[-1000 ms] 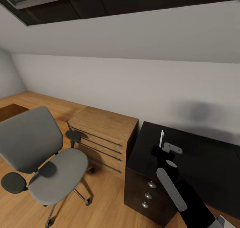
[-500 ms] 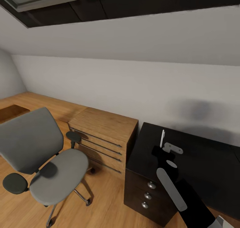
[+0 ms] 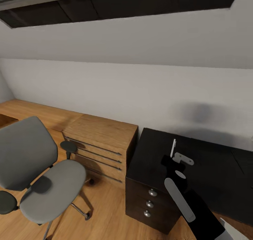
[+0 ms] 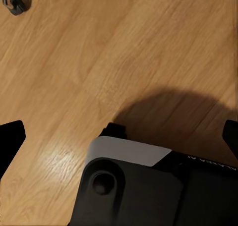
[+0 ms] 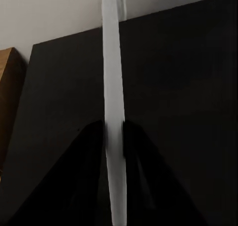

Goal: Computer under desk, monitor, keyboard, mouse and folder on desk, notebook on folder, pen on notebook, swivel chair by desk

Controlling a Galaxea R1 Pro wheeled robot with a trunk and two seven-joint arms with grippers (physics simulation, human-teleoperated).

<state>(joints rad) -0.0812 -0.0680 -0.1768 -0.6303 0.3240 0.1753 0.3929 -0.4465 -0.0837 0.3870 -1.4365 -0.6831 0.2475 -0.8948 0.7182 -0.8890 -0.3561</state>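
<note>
Above the black cabinet's surface point(image 3: 207, 162), the right gripper point(image 3: 174, 155) holds the pen point(image 3: 173, 147) upright. Its fingers point(image 5: 91, 156) are closed on the pen's lower shaft, one on each side, with most of the white shaft standing above them. In the right wrist view the pen point(image 5: 113, 102) runs straight out between the two dark fingers, with the glossy black surface point(image 5: 183, 87) behind it. This grip probably serves transport: a thin stick pinched low stays steady while the base travels.

Beside the black cabinet stands a light wooden drawer unit point(image 3: 98, 141), touching or nearly touching its side. Beyond that unit, well apart from the cabinet, stands the swivel chair point(image 3: 38, 173) on the wooden floor point(image 3: 105, 212), its grey seat bare.

The left gripper's fingers point(image 4: 10, 139) are spread wide over the floor point(image 4: 99, 52) and hold nothing.

No folder or notebook is seen on the cabinet top, so the pen's final stack is judged to lie elsewhere.
</note>
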